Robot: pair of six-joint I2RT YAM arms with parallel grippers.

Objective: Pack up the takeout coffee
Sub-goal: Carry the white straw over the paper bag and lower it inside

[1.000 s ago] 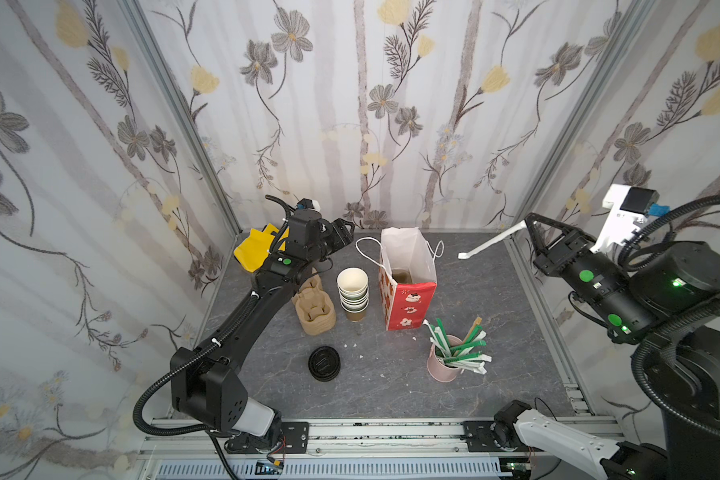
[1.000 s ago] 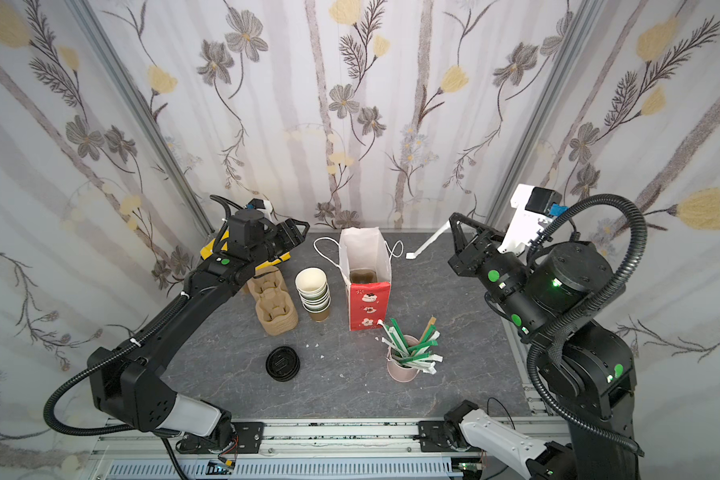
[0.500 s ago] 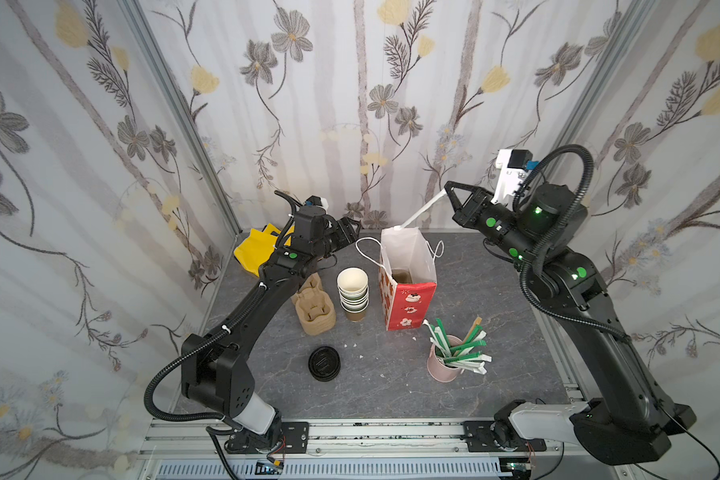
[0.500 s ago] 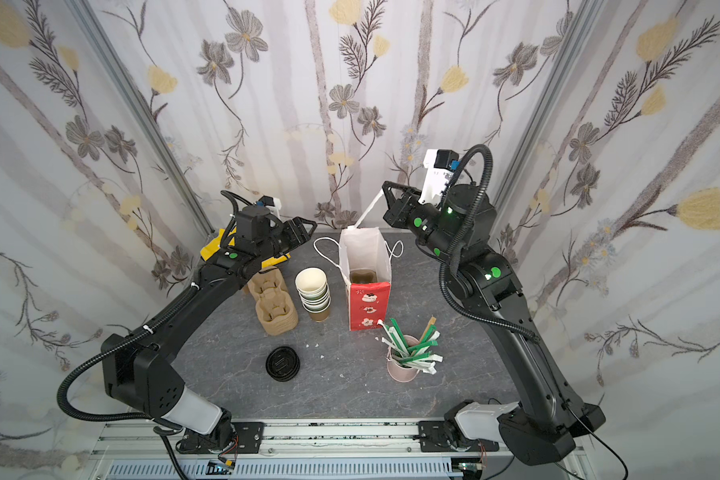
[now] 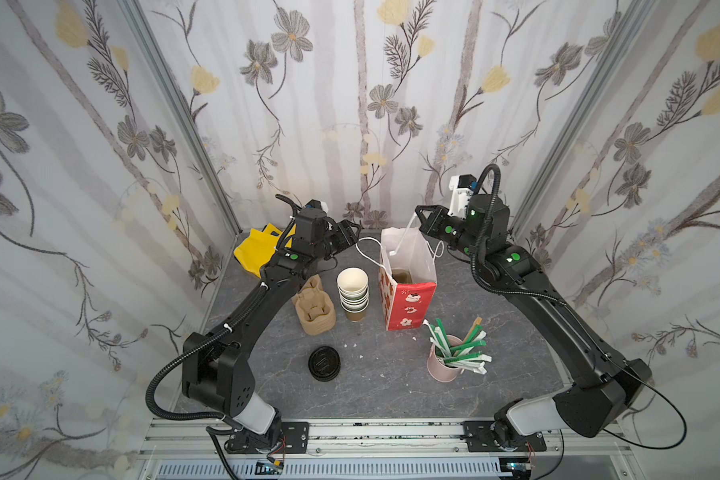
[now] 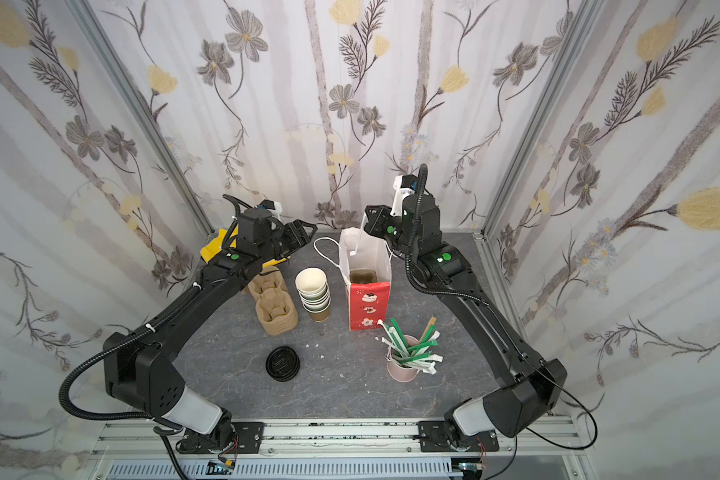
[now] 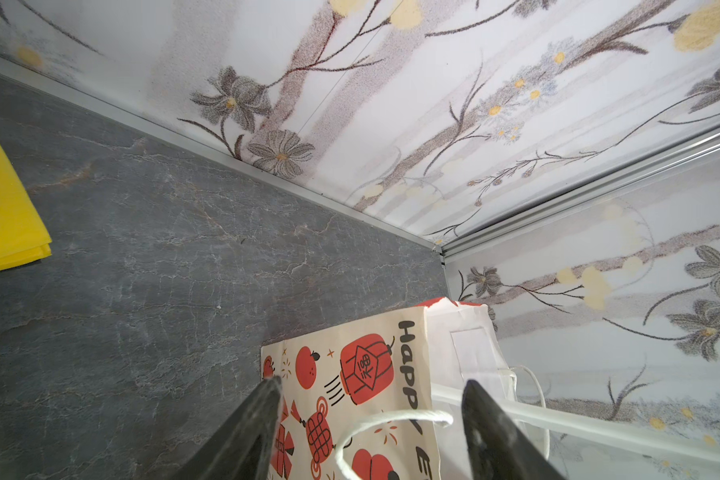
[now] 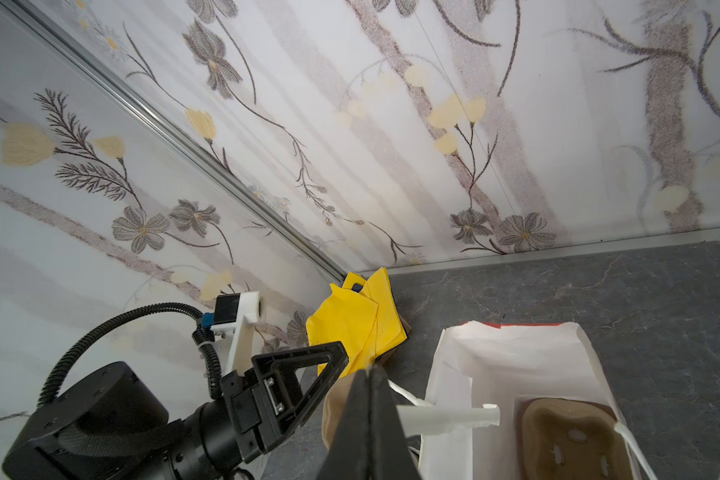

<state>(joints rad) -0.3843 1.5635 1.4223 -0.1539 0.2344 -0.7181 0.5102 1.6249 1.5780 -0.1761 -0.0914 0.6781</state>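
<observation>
One grey stone-patterned desk (image 5: 391, 395) carries everything. Two black arms reach in from its 6 o'clock edge.

The left gripper (image 5: 353, 236), at 10 o'clock of the paper bag (image 5: 408, 305), has its jaws spread and empty. In the left wrist view the bag's white cord handle (image 7: 391, 417) loops in the gap between them, contact unclear.

The right gripper (image 5: 419, 217), at 1 o'clock over the bag's mouth, has its jaws pressed together on the end of one white straw (image 8: 449, 415), whose free end slants into the bag.

The one red-and-white paper bag stands upright and open near the desk's centre, with one brown pulp cup carrier (image 8: 574, 444) on its floor. One pile of folded yellow sheets (image 5: 252, 253) lies at 10 o'clock.

One stack of pulp carriers (image 5: 314, 311) and one nested stack of lidless cups (image 5: 353, 297) stand at 9 o'clock of the bag. One pink cup (image 5: 442, 370) of wrapped straws and stirrers stands at 5 o'clock, and one pile of black lids (image 5: 324, 363) at 7 o'clock.

The takeout coffee cannot be made out in any view.
</observation>
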